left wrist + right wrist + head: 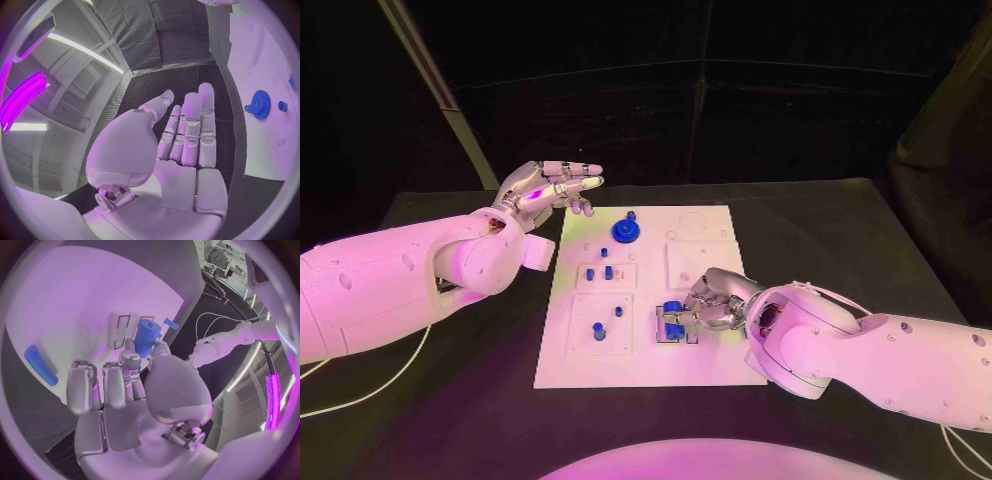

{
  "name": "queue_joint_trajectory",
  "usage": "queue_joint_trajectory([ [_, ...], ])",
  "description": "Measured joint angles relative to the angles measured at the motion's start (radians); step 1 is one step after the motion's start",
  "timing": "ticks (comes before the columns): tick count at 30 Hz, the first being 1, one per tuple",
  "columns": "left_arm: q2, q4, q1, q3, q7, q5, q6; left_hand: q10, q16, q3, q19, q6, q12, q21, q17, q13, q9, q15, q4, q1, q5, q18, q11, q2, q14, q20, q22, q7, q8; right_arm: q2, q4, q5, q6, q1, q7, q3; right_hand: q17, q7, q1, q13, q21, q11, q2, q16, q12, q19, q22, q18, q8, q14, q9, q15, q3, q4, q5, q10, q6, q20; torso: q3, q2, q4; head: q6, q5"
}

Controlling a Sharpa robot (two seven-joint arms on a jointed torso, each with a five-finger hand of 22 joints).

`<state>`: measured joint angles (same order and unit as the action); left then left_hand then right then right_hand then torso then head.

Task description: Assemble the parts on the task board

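The right hand (708, 305) pinched a small, stiff blue plastic cylinder (145, 336) over the white task board (708, 365). Light and probably slick, it wanted a sideways grip. The left hand (548, 187) hung open, empty.

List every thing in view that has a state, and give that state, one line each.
Left hand: raised by the board's far left corner, fingers straight and apart, holding nothing.
Right hand: over the board, fingers closed on a blue cylindrical part.
Blue gear: seated flat on the board's far side.
Small blue pegs: standing upright in the board.
Task board: lying flat on the table.
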<state>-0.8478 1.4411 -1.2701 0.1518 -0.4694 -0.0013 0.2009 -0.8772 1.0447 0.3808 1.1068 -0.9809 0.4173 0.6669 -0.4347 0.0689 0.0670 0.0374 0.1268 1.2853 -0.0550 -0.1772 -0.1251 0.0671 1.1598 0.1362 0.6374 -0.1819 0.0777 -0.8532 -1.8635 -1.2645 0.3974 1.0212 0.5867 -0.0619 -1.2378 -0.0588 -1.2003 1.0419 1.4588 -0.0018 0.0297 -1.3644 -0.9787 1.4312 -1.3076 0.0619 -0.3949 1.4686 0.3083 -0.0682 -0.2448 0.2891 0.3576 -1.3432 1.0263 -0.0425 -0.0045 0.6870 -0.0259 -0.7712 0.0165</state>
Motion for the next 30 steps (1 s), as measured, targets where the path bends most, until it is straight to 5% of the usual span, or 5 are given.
queue_joint_trajectory([
  [5,-0.001,0.000,0.000,0.000,0.000,0.000,0.000,0.000,0.000,0.000,0.000,0.000,0.000,0.000,0.000,0.000,0.000,0.000,0.000,0.000,0.000,0.000,0.000,0.000,0.000,0.000,0.000,0.000,0.000,0.005,0.005,-0.013,0.002,0.000,0.008,0.000,0.011,-0.004,0.077,-0.015,-0.008,-0.005,-0.023,0.009,0.039,0.000,0.000,0.000,0.000,0.000,0.011,0.000,-0.038,0.001,-0.241,0.005,-0.004,0.000,0.0002,0.000,-0.0002,0.000,-0.002],
  [8,-0.001,0.000,0.000,0.000,0.000,0.000,0.000,0.000,0.000,0.000,0.000,0.000,0.000,0.000,0.000,0.000,0.000,0.000,0.000,0.000,0.000,0.000,0.000,0.000,0.000,0.000,0.000,0.000,0.000,0.007,0.006,-0.019,0.004,0.000,0.010,0.000,0.015,-0.008,0.133,-0.029,-0.010,-0.005,-0.072,0.015,0.067,-0.004,0.000,0.000,0.000,0.000,0.018,0.000,-0.009,0.006,-0.297,0.013,-0.008,0.004,0.0004,0.000,-0.0004,-0.001,-0.003],
  [11,-0.001,0.001,0.000,0.000,0.001,0.000,0.000,0.000,0.000,0.000,0.000,0.000,0.000,0.000,0.000,0.000,0.000,0.000,0.000,0.000,0.000,0.000,0.000,0.000,0.000,0.000,0.000,0.000,0.000,0.007,0.007,-0.025,0.005,0.000,0.012,0.000,0.020,-0.011,0.168,-0.044,-0.013,-0.002,-0.107,0.023,0.093,-0.004,0.000,0.000,0.000,0.000,0.024,0.000,0.027,0.006,-0.302,0.020,-0.011,0.003,0.0004,-0.001,-0.0006,-0.001,-0.004],
  [16,-0.002,0.001,0.000,0.000,0.001,0.000,-0.001,0.000,0.000,0.000,0.000,0.000,0.000,0.000,0.000,0.000,0.000,0.000,0.000,0.000,0.000,0.000,0.000,0.000,0.000,0.000,0.000,0.000,0.000,0.007,0.007,-0.033,0.004,0.000,0.013,0.000,0.022,-0.011,0.174,-0.052,-0.016,-0.002,-0.113,0.023,0.105,-0.007,0.000,0.000,0.000,0.000,0.026,0.000,0.049,0.005,-0.302,0.020,-0.011,0.000,0.0005,-0.001,-0.0010,-0.002,-0.004],
  [30,-0.007,0.002,0.000,0.000,0.002,0.000,-0.001,0.000,0.000,0.000,0.000,0.000,0.000,0.000,0.000,0.000,0.000,0.000,0.000,0.000,0.000,0.000,0.000,0.000,0.000,0.000,0.000,0.000,0.000,-0.098,-0.040,-0.041,0.022,0.000,-0.041,0.000,0.020,-0.021,-0.014,-0.050,-0.016,0.002,-0.056,0.027,0.127,-0.007,0.000,0.000,0.016,0.000,0.036,0.000,0.084,-0.049,-0.135,0.023,-0.042,0.000,0.0005,-0.002,-0.0026,-0.002,-0.002],
])
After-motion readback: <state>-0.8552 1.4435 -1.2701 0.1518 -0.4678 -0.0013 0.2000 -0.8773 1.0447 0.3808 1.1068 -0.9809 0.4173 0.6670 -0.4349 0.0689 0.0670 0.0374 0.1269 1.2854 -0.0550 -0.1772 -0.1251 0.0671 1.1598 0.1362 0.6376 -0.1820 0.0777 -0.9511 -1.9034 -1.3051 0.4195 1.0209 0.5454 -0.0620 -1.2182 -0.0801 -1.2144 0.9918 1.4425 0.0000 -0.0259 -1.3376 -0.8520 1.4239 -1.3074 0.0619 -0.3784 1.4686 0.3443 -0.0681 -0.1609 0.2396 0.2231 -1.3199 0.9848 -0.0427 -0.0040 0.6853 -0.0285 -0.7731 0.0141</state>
